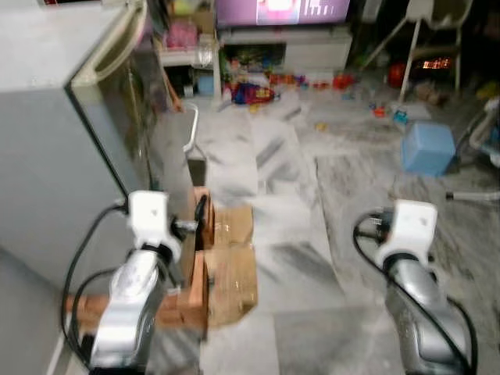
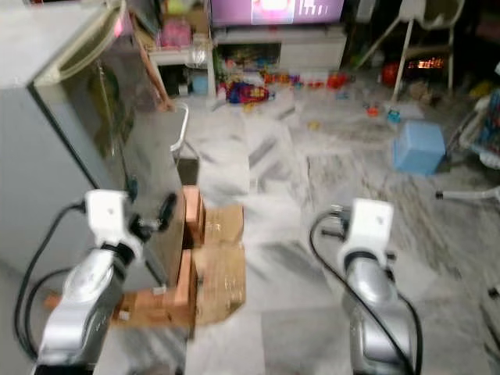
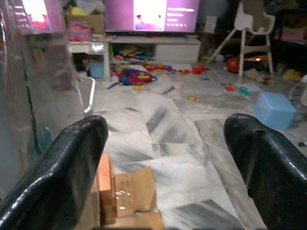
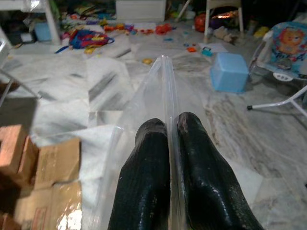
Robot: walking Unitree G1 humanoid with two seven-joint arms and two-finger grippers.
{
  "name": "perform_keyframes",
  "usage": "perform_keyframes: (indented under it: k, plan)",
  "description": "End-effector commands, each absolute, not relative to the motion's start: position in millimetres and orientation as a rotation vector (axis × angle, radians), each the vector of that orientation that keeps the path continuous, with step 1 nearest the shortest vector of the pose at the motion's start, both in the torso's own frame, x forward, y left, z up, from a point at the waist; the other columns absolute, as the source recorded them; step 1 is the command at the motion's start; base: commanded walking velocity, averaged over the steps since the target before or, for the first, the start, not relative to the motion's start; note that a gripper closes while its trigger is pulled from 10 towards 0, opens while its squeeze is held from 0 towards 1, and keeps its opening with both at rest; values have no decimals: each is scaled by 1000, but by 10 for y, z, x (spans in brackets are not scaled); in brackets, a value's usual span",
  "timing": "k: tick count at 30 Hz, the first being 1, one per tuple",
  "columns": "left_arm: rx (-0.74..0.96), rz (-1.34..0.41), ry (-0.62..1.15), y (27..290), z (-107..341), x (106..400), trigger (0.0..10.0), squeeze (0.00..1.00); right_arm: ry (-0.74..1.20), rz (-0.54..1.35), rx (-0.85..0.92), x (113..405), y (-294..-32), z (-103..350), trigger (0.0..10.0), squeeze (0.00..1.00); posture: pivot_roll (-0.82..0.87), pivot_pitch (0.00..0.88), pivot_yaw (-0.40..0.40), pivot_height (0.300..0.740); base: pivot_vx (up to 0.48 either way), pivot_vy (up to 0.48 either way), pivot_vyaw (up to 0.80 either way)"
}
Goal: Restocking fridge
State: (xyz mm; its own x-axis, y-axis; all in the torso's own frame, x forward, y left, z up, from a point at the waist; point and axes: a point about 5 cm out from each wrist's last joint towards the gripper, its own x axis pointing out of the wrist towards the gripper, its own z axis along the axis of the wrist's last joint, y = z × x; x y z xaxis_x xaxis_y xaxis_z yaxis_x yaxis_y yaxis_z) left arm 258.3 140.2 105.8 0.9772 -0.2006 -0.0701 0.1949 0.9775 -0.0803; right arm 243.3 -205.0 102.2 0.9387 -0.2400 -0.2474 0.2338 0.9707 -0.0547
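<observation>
Right gripper (image 4: 168, 139) is pinched together on a clear plastic bag (image 4: 160, 91).
Left gripper (image 3: 165, 139) is held spread apart beside the fridge (image 1: 55, 141); cardboard boxes (image 1: 230, 269), then a blue stool (image 1: 427, 147), are seen beyond.

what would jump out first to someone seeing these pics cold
The big grey fridge fills the robot's left side, with the left gripper open beside it, above flattened cardboard on the marble floor. The right gripper is shut on a clear plastic sheet. Across the room, toys litter the floor below a glowing TV, with a blue stool to the right.
</observation>
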Motion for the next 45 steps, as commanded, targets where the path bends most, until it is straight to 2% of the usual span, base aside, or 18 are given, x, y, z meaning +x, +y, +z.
perform_keyframes:
  k: [1,6,19,24,31,34,45]
  plan:
    - [-46,-146,66,1513,1089,2600,10000,0,234,-209,-9,2471,-1953,1067,10000,0,15,0,4,740,0,0,0]
    - [-30,-58,46,1586,1125,2681,10000,0,228,-206,0,2496,-1939,1088,10000,0,14,0,1,740,0,0,0]
    - [58,229,48,2005,1141,2903,10000,0,223,-117,31,2479,-1809,1120,10000,0,-1,15,12,740,0,0,0]
    - [68,235,38,2017,1160,3020,10000,0,214,-79,-38,2426,-1788,1141,10000,0,-9,25,17,740,0,0,320]
    - [105,248,22,2057,1178,3139,10000,0,229,-111,-5,2344,-1841,1136,10000,0,-35,45,28,740,0,0,788]
    - [98,238,24,2073,1164,3173,10000,0,235,-116,4,2324,-1855,1133,10000,0,-36,49,29,740,0,0,0]
    - [35,74,25,1899,1184,3319,10000,0,270,-152,20,2252,-1860,1099,10000,0,-45,61,35,740,0,0,0]
